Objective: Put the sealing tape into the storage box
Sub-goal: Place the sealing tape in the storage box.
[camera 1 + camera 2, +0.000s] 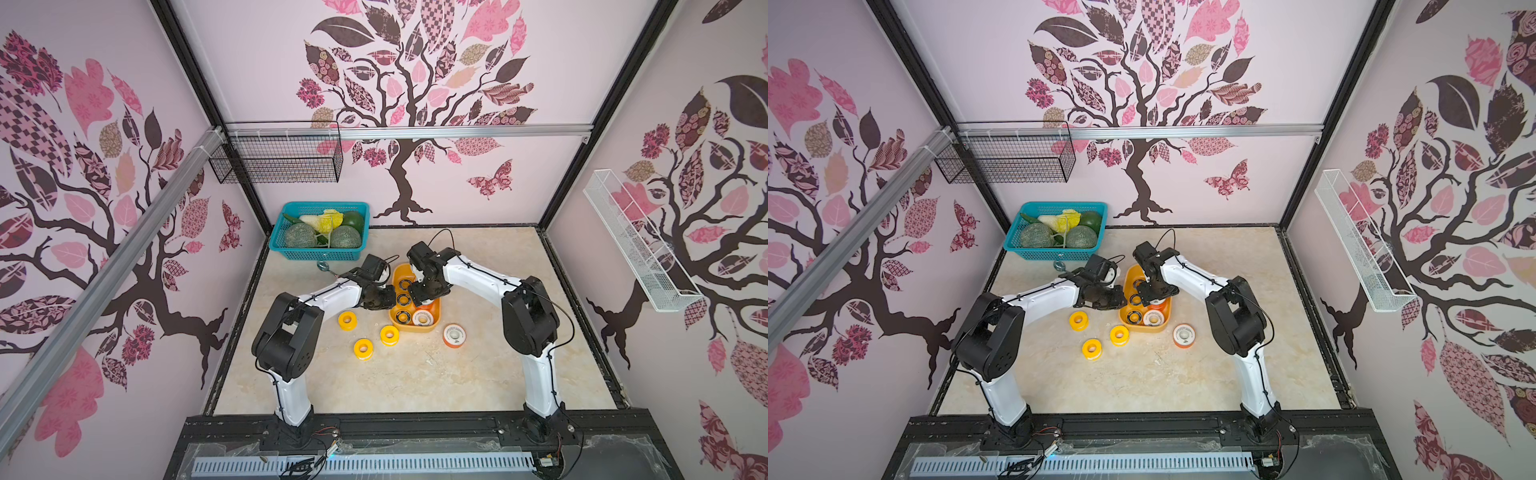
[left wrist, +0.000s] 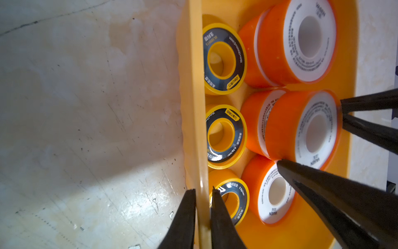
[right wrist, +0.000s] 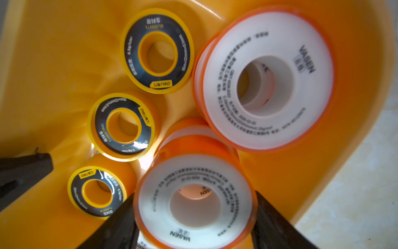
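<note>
The orange-yellow storage box [image 1: 415, 330] sits mid-table. My left gripper [image 2: 202, 190] is shut on its long rim [image 2: 195, 107], one finger outside and one inside. Over the box, my right gripper [image 3: 195, 194] is opening around an orange sealing tape roll with a white label [image 3: 155, 204], a finger touching each side; this roll sits above another orange roll. The box also holds three yellow rolls with black labels [image 3: 158, 50] and three more orange rolls [image 3: 267, 79]. On the table beside the box lie three yellow rolls [image 1: 347, 321] and one orange roll [image 1: 454, 335].
A teal basket of vegetables [image 1: 318, 232] stands at the back left, with a small metal object [image 1: 324, 268] in front of it. A black wire basket [image 1: 282, 160] hangs on the back wall and a white mesh shelf [image 1: 636, 245] on the right wall.
</note>
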